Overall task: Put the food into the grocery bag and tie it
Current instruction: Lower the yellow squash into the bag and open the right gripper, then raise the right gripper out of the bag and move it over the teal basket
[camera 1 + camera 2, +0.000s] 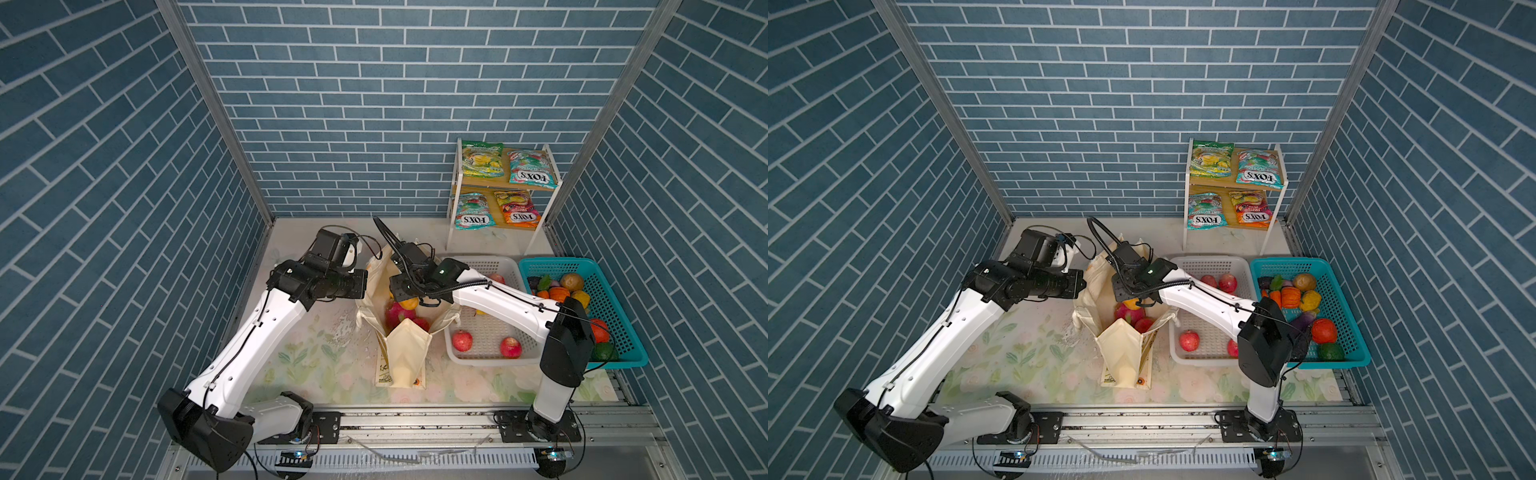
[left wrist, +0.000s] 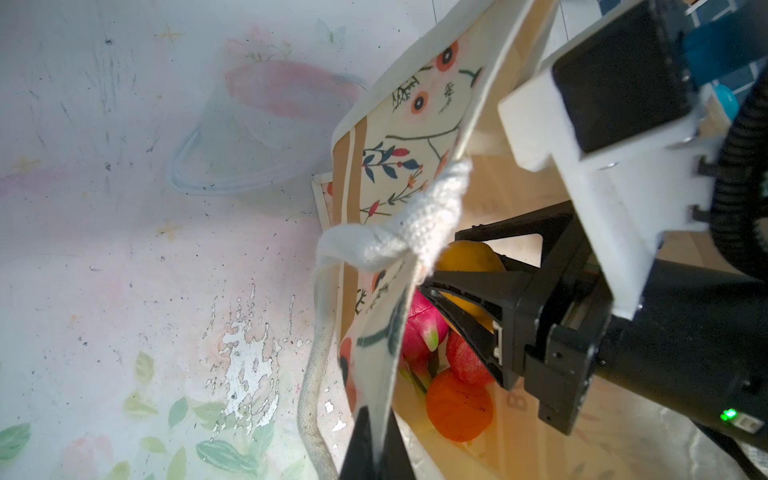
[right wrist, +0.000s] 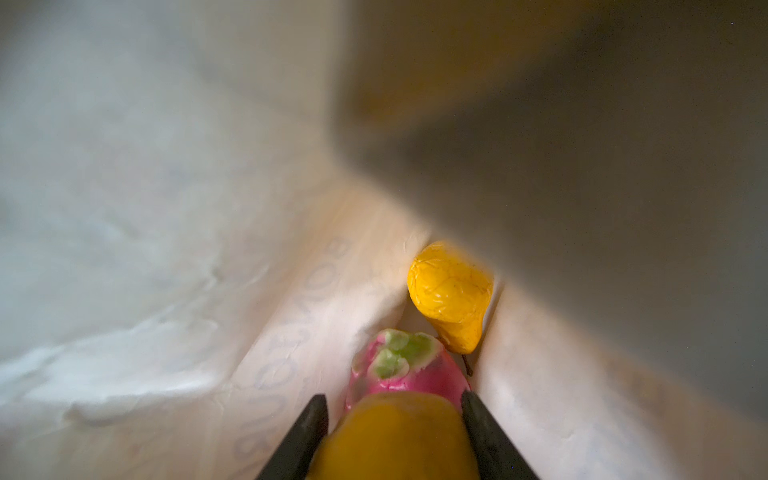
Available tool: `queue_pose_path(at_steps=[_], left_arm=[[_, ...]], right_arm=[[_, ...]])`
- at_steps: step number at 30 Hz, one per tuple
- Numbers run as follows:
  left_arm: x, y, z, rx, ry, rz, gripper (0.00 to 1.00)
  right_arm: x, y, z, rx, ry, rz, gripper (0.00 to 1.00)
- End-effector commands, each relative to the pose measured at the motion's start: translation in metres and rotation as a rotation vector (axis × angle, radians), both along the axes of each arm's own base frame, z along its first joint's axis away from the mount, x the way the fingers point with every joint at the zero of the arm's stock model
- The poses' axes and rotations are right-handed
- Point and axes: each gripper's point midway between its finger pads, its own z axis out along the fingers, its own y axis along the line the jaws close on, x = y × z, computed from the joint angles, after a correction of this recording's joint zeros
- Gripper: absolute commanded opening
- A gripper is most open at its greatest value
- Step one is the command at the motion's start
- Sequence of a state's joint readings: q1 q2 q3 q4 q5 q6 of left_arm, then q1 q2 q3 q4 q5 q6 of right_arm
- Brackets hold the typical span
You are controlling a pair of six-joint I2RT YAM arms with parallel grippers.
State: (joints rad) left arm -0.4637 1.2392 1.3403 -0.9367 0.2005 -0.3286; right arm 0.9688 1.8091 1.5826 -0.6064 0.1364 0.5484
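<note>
Holding a yellow fruit (image 3: 395, 440) inside the grocery bag (image 1: 405, 361), the right gripper (image 3: 392, 395) should release next; the left gripper (image 2: 378, 444) pinches the rim.

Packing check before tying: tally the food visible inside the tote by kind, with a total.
Pink dragon fruit: 1
Red apple: 1
Orange: 1
Yellow fruit: 2, a loose pear and a held fruit in the right gripper
Total visible in the tote: 5
</note>
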Motion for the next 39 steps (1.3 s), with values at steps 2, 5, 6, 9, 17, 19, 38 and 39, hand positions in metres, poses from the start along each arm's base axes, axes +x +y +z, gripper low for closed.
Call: queue_pose_path(at_steps=[2,5,6,9,17,19,38,39], left_arm=[[0.002,-0.004,0.005,-0.005,-0.018,-0.014,0.0],[0.002,-0.004,0.005,-0.006,-0.016,-0.014,0.0],[0.002,-0.004,0.005,-0.006,-0.017,-0.014,0.0],[0.002,-0.004,0.004,-0.005,-0.014,-0.014,0.0],[0.0,-0.002,0.004,-0.001,-0.013,-0.011,0.0],[0.0,-0.003,0.004,-0.002,-0.013,-0.011,0.0],[-0.002,0.0,0.002,0.013,0.003,-0.002,0.0],[-0.003,0.001,0.003,0.013,0.002,-0.001,0.0]], right_arm=[[-0.006,-0.013,-0.029,-0.095,0.05,-0.004,0.6],[-0.005,-0.012,-0.023,-0.091,0.037,0.007,0.99],[-0.005,-0.012,-0.019,-0.091,0.028,0.008,0.99],[-0.002,-0.015,-0.003,-0.086,-0.009,0.009,0.99],[0.004,-0.04,0.113,0.004,-0.24,-0.008,0.99],[0.005,-0.058,0.146,0.017,-0.328,-0.037,0.99],[0.03,-0.382,0.134,-0.39,-0.424,-0.824,0.94],[0.03,-0.396,0.122,-0.401,-0.381,-0.865,0.94]])
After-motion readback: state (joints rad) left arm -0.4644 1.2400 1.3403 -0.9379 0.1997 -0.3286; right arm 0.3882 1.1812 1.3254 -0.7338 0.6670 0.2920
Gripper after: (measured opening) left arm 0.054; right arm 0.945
